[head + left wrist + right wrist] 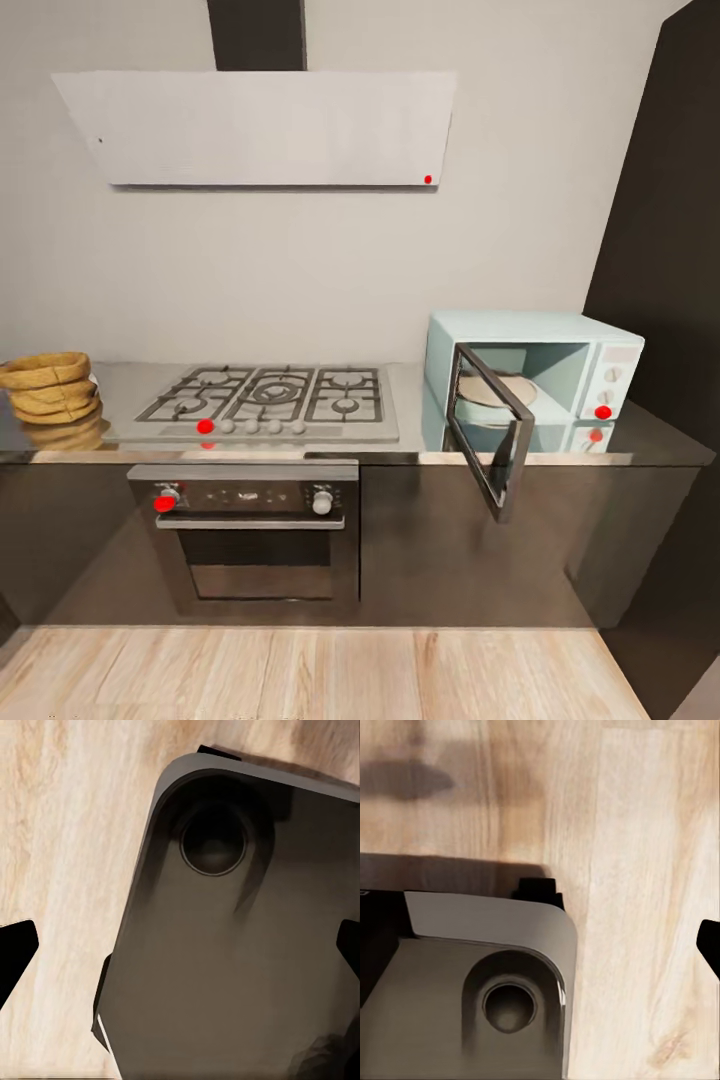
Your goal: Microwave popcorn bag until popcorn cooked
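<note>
1. Nearest to me, pale wood-plank flooring point(300, 675) is stretching across the bottom of the head view, its grain running in long blond streaks.
2. In the left wrist view, the robot's rounded grey base point(232, 945), smooth and matte with a dark circular recess, is hanging over that same floor; the left gripper's point(180, 945) two black fingertips point(16, 945) are poking in at opposite edges of the frame, spread wide with nothing between them.
3. In the right wrist view, another curved corner of the base point(472, 975) is showing, and both black fingertips point(710, 945) of the right gripper are peeking in at the left and right edges, so I can tell it is spread wide.
4. The countertop point(420, 445) is running across the middle of the head view, glossy grey and mirroring what stands on it, above dark cabinet fronts.
5. The popcorn bag point(50, 388) is sitting at the far left of the countertop, tan, wrinkled and ringed, with a rolled rim.
6. The microwave point(560, 365) is standing at the right, a pale mint box with its dark-framed glass door point(490, 440) swinging open toward the room, a round plate visible inside.
7. Between them, a grated steel gas hob point(265, 400) is lying flat, a black built-in oven point(250, 535) beneath it and a white slab hood point(260, 128) above.
</note>
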Robot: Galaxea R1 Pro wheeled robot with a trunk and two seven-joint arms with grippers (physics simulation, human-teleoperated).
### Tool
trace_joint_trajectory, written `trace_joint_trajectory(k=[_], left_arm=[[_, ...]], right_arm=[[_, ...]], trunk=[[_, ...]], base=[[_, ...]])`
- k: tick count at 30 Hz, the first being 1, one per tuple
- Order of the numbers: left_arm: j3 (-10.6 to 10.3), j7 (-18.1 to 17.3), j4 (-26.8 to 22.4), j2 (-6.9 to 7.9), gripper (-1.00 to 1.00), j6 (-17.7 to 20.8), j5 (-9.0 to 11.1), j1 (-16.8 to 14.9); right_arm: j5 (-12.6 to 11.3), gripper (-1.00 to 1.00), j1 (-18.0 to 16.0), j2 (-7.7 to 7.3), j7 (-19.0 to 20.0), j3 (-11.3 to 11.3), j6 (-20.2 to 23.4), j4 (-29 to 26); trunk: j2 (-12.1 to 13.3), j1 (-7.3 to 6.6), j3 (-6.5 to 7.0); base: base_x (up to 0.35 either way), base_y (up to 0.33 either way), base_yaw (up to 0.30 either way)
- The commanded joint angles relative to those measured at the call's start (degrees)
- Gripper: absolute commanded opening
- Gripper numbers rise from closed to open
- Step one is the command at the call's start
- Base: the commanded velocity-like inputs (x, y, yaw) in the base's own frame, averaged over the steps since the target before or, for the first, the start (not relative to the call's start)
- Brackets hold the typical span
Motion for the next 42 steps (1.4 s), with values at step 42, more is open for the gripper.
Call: trace_joint_trajectory(k=[42], left_arm=[[0.2,0.4,-0.1,-0.03,1.00,-0.1,0.3,0.0]], right_arm=[[9.7,1.00,1.9,1.44,-1.1,-0.5,-0.8,0.1]], trunk=[[0.0,0.00,-0.05]], base=[[0.000,0.000,0.285]])
